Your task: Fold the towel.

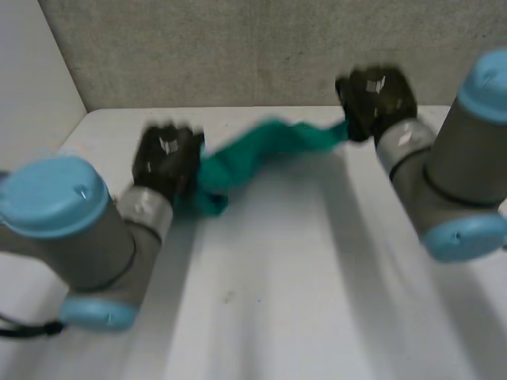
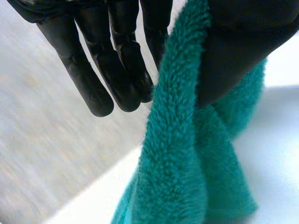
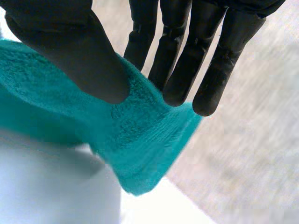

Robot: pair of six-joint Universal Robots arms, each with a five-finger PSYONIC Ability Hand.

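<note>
- The teal towel (image 1: 257,152) is bunched into a loose, wavy rope strung between the two hands, over the far part of the white surface (image 1: 317,277).
- Its long axis runs hand to hand across the robot's front. It slants from the left hand (image 1: 165,162), which is closer to the robot, to the right hand (image 1: 377,96), which is farther back near the grey wall (image 1: 238,47).
- The left hand grasps one end. In its wrist view the thumb (image 2: 233,56) presses the pile against the side of the nearest straight fingers (image 2: 156,42), and cloth hangs below the pinch in a twisted fall.
- That hanging tail reaches down toward the surface; whether it rests there I cannot tell.
- The right hand grasps the other end. In its wrist view the thumb (image 3: 70,51) lies on top of the cloth with straight fingers (image 3: 177,70) behind it, and a flat corner sticks out just past the fingertips.
- Each hand already has its own end, so neither needs to reach. The towel lies inward from each hand, toward the other.
- The middle sags and curls, so there is probably slack along that axis.
- Judged from this, no fold is made yet. The cloth likely needs drawing out along the hand-to-hand line and laying flat before one end can be carried over the other.
</note>
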